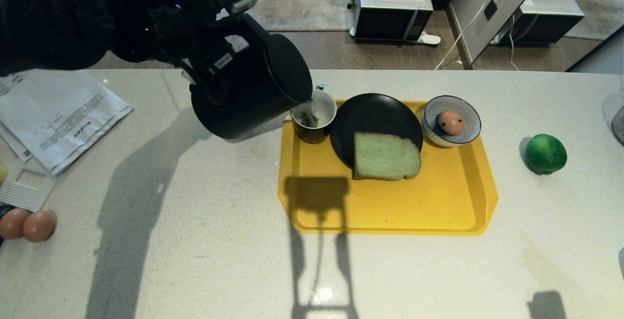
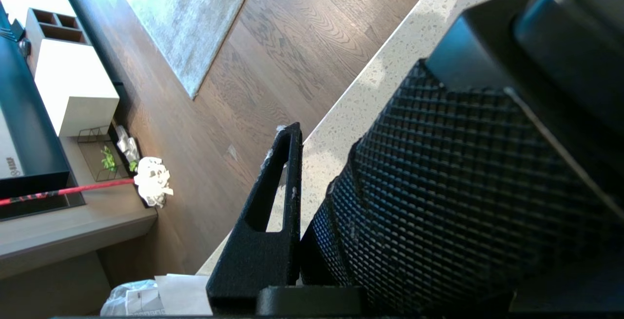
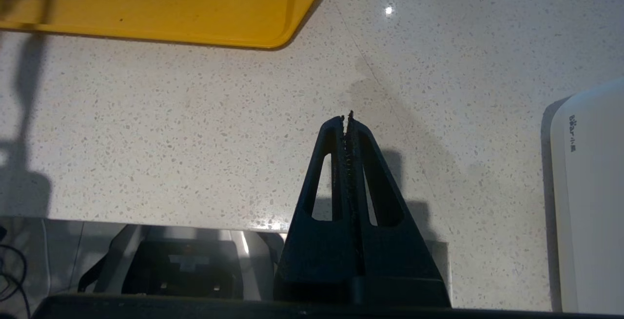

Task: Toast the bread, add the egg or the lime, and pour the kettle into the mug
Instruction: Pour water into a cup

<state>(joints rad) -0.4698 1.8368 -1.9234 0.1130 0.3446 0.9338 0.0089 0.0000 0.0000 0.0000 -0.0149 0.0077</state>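
Observation:
My left gripper (image 1: 214,60) is shut on the handle of the black kettle (image 1: 248,89) and holds it off the counter. The kettle is tipped, with its spout over the rim of the mug (image 1: 314,116), which has a tea bag inside. In the left wrist view one finger (image 2: 273,202) lies beside the ribbed kettle handle (image 2: 463,187); the other finger is hidden behind it. The green bread (image 1: 385,156) lies half on a black plate (image 1: 373,111) on the yellow tray (image 1: 438,211). The spotted egg (image 1: 451,122) sits in a striped bowl (image 1: 429,129). The lime (image 1: 545,153) rests on the counter, right of the tray. My right gripper (image 3: 347,116) hangs shut and empty near the counter's front edge.
Papers (image 1: 53,114) lie at the counter's left, with two plain brown eggs (image 1: 27,225) nearer the front. A white appliance (image 3: 590,197) stands to one side of the right gripper. The tray's corner (image 3: 273,26) lies ahead of that gripper. A microwave (image 1: 392,9) sits on the floor beyond the counter.

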